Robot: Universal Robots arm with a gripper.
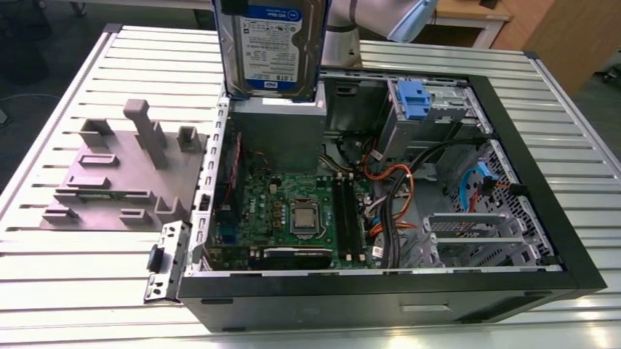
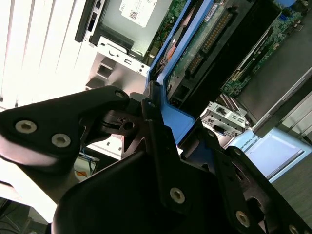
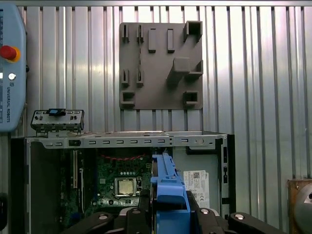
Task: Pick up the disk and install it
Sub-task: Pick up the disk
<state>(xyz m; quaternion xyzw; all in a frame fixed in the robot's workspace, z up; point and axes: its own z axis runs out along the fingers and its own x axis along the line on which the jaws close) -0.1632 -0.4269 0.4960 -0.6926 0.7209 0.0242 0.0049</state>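
The end effector is clamped on the disk, its black fingers pinching the bright blue plastic carrier at one end. The disk hangs on edge in the air above the open computer case, over the grey metal box. It looks dense and rigid. Its silver faces are probably slippery and its exposed circuit side shock-sensitive, so the carrier's rails seem the safest hold, though the plastic may flex. Below lies the green motherboard. Beside the case, a matte grey fixture plate with blocky posts sits on the ribbed metal table.
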